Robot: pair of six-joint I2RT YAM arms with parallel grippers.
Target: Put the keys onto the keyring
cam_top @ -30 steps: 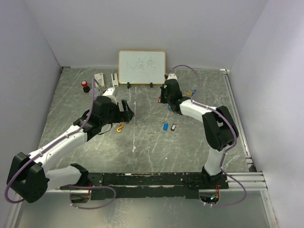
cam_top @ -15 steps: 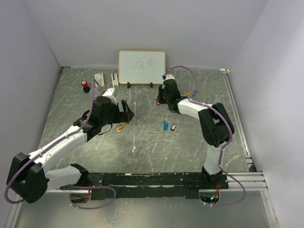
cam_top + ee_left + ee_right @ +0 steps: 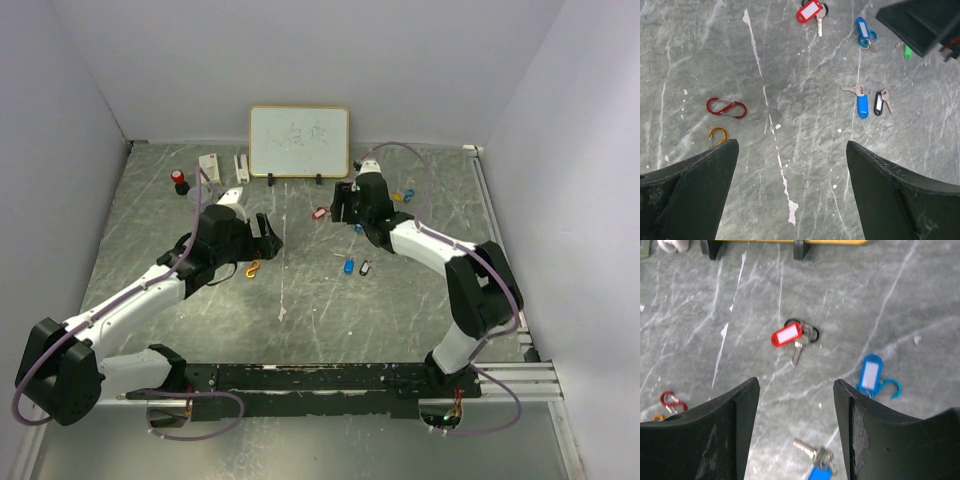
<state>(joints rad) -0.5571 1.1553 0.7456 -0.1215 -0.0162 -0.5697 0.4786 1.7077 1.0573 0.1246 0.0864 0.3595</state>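
Observation:
A red-tagged key [image 3: 787,335] lies flat on the grey table next to a black ring [image 3: 812,334]; the top view shows the red tag [image 3: 320,213] too. My right gripper [image 3: 796,381] hangs open just short of it, nothing between the fingers. A blue tag on a blue clip [image 3: 870,375] lies to the right. A blue-tagged key [image 3: 862,105] and a black-tagged key [image 3: 878,102] lie side by side mid-table. A green tag [image 3: 907,51] peeks out beside the right arm. My left gripper [image 3: 791,145] is wide open over bare table. Which piece is the keyring I cannot tell.
A red S-shaped clip [image 3: 726,107] and an orange clip [image 3: 717,135] lie by the left gripper's left finger. At the back stand a whiteboard [image 3: 299,141], two white blocks [image 3: 210,163] and a red-capped item [image 3: 179,180]. Walls close in three sides.
My right gripper has opened and drawn back to the right, leaving the red-tagged key on the table where none showed before. The left arm has barely moved.

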